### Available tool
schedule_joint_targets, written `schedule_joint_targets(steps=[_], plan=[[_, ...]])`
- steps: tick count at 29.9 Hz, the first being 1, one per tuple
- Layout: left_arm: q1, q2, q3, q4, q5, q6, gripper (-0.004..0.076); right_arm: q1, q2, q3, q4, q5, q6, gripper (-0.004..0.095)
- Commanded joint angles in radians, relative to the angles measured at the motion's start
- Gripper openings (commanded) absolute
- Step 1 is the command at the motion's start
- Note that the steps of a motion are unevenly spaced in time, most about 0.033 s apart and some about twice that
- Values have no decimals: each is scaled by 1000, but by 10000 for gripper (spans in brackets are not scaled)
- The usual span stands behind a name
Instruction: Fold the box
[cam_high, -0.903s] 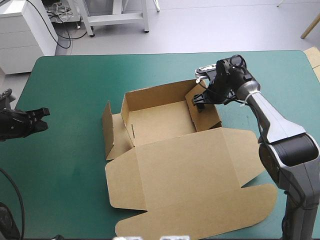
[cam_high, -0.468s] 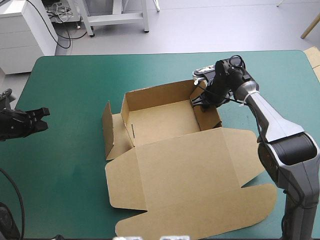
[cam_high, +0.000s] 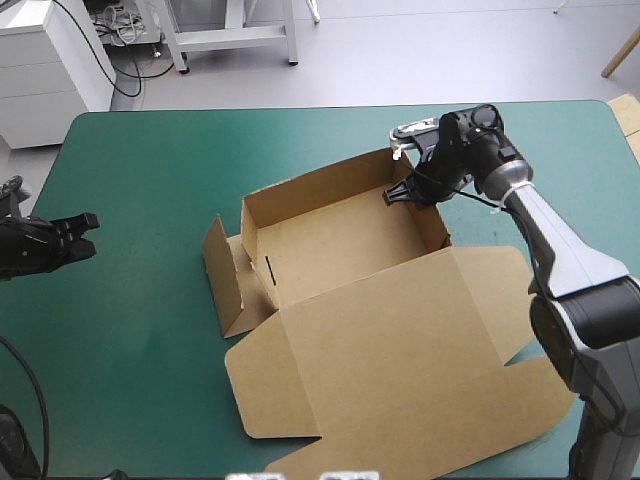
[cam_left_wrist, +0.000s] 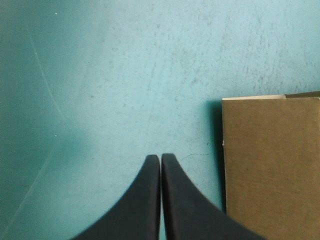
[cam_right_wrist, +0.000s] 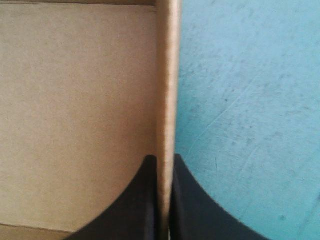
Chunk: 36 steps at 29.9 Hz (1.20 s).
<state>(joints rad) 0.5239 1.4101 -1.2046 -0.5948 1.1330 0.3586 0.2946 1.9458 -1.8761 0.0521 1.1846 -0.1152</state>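
Note:
The brown box (cam_high: 330, 235) sits mid-table as an open tray with its back and right walls raised. Its wide lid (cam_high: 400, 350) lies flat toward the near edge. A left side flap (cam_high: 222, 275) stands splayed outward. My right gripper (cam_high: 400, 193) is at the tray's far right corner, shut on the top edge of the right wall (cam_right_wrist: 167, 75), one black finger on each face; the right gripper (cam_right_wrist: 164, 159) has the tray floor (cam_right_wrist: 75, 100) on its inner side. My left gripper (cam_high: 88, 235) stays near the table's left edge. The left gripper (cam_left_wrist: 160, 157) is shut and holds nothing, with brown board (cam_left_wrist: 270, 165) beside it.
Bare teal-green cover (cam_high: 140, 330) stretches between my left gripper and the box. A pale tan board edge (cam_high: 627, 115) shows at the table's far right corner. The lid's near right part reaches close to the table's front edge.
My right gripper has shut on the right wall's edge. The box has slid to the right and turned a little with it. The left arm has stayed put.

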Motion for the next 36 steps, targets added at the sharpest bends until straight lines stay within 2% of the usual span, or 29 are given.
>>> schedule_joint_targets(steps=[1,6,9,14,17,21,23,25,31,36], plan=[[0,-34,-26,-51,-18,-22,-8,-2,-189,-30,19,-15,20,-21],[0,-34,-26,-51,-16,-22,-8,-2,-333,-30,74,-15,14,-21],[0,-34,-26,-53,-5,55,4,-2,-396,-30,99,-15,18,-21],[-2,-17,-24,-66,31,151,83,-2,-428,-30,143,-15,20,-21],[-19,4,-20,-79,46,222,200,-2,-428,-30,139,-15,20,-21],[-66,34,-20,-48,51,288,436,-2,-427,-30,132,-15,20,-21],[-85,39,-20,-20,51,262,546,-2,-427,-30,130,-15,15,-21],[-92,43,-20,-4,32,195,624,-2,-427,-30,128,-15,15,-21],[-92,45,-20,-66,22,188,634,-2,-425,-30,143,-28,15,-21],[-92,45,-20,-271,31,287,634,-2,-425,-30,148,-75,15,-21]])
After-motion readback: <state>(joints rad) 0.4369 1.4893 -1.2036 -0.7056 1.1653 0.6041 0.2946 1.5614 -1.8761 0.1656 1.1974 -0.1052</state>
